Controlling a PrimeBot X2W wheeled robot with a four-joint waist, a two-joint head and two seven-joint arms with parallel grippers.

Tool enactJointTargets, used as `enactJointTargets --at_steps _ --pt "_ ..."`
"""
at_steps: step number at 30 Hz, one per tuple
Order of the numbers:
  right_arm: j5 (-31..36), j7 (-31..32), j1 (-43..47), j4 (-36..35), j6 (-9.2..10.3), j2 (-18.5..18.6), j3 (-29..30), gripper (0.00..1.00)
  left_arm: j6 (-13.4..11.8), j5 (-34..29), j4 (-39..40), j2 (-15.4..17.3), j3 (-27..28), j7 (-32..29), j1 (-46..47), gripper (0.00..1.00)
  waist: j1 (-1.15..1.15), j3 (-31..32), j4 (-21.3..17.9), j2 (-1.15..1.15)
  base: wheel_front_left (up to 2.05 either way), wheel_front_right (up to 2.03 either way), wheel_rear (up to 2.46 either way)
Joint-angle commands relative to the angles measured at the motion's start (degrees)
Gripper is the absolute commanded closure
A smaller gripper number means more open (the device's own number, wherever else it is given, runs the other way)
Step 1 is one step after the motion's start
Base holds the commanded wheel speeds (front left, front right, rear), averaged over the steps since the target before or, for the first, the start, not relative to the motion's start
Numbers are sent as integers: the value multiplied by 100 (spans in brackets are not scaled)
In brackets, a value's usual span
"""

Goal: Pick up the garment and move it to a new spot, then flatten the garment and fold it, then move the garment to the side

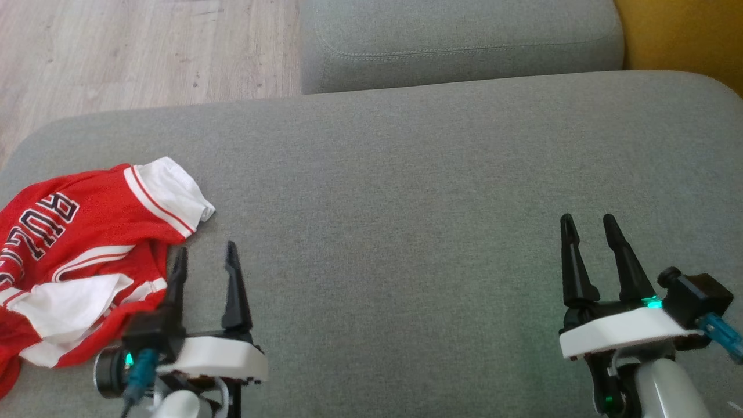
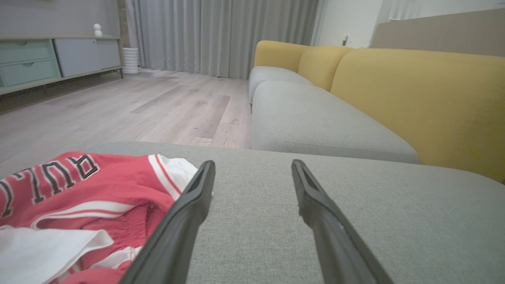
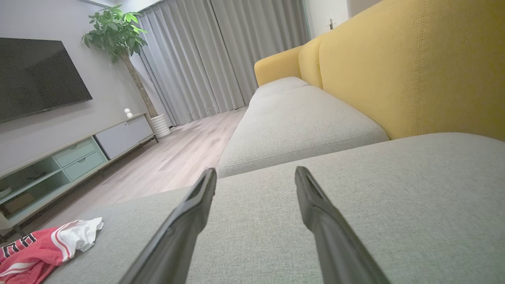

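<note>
Hovering over the sofa with left gripper and right gripper both spread wide, holding nothing. Pointing the left one just beside the crumpled garment, lying at its left finger, probably for grasping first.

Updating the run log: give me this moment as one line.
stage: before pickup | garment: crumpled, left end of grey cushion | left gripper: open, beside garment | right gripper: open, over bare cushion
</note>
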State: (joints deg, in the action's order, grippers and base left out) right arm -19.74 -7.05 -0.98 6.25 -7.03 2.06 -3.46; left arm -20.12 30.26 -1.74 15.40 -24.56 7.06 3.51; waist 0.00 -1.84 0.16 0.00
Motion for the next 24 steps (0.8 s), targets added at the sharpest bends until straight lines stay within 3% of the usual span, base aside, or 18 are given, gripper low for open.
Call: enactJointTargets --at_steps 1,11,19,24 --pt "219 -86 -319 -209 -31 61 -121 0 -66 -178 184 164 31 82 340 0 0 2 0 0 0 0 0" --pt "935 -272 -322 -92 -35 66 -204 0 -540 -747 200 410 -587 268 484 0 0 28 -11 0 0 0 0" --pt "1439 -407 -308 -10 -38 70 -349 0 -253 -956 174 460 -727 404 472 0 0 55 -15 0 0 0 0" --pt "1618 -492 -299 13 -40 73 -430 0 132 -909 203 379 -511 489 309 0 0 63 -6 0 0 0 0"
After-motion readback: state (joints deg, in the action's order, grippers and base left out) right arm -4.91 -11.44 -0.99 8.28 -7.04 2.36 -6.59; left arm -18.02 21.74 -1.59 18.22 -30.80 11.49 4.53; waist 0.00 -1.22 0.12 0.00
